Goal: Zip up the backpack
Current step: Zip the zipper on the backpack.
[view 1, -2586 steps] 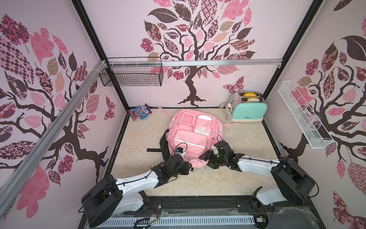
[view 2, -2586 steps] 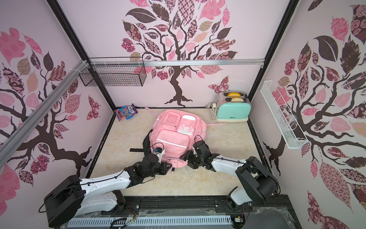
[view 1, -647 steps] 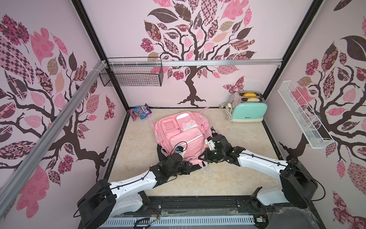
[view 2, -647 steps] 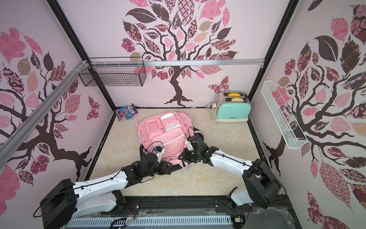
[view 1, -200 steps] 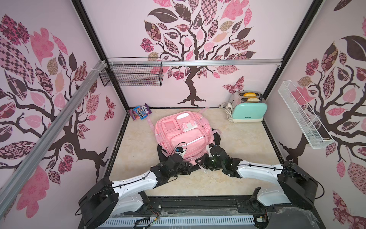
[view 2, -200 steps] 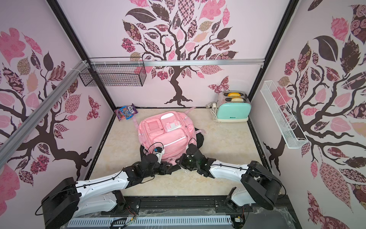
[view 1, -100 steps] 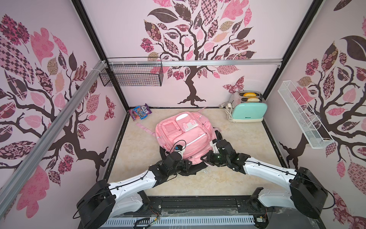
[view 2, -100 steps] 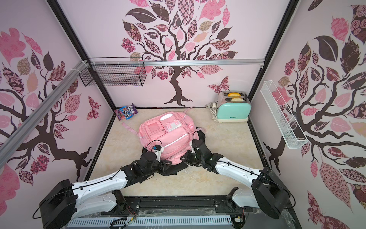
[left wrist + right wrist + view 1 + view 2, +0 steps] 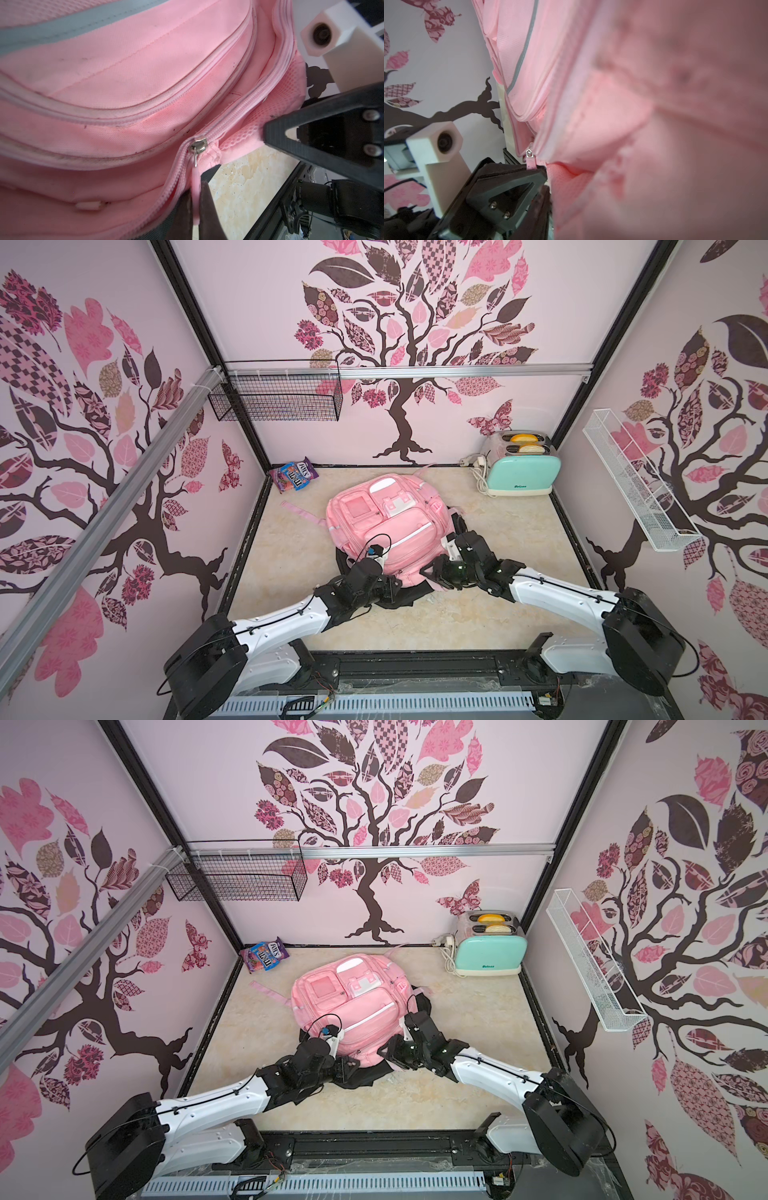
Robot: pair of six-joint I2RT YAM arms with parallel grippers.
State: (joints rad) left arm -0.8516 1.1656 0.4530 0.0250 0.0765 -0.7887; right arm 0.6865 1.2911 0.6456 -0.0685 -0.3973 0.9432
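The pink backpack (image 9: pixel 386 526) lies at the centre of the frame in both top views, on top of dark fabric (image 9: pixel 401 599). The left gripper (image 9: pixel 196 187) is clamped tight on the pink pull tab (image 9: pixel 195 176). The silver slider (image 9: pixel 198 146) sits at lower centre of the left wrist view. The teeth are meshed toward the upper right and the track gapes toward the bottom edge. So it looks partly zipped, with a stretch left to run.

The right gripper (image 9: pixel 434 571) is at the mesh side pocket (image 9: pixel 239 137). Only one finger shows, but the two are apart.

The count: one pink backpack, two grippers, one mint toaster (image 9: pixel 521 475) and one candy bag (image 9: pixel 294 480). There are two baskets, a black wire basket (image 9: pixel 274 402) and a white wire basket (image 9: pixel 636 485).
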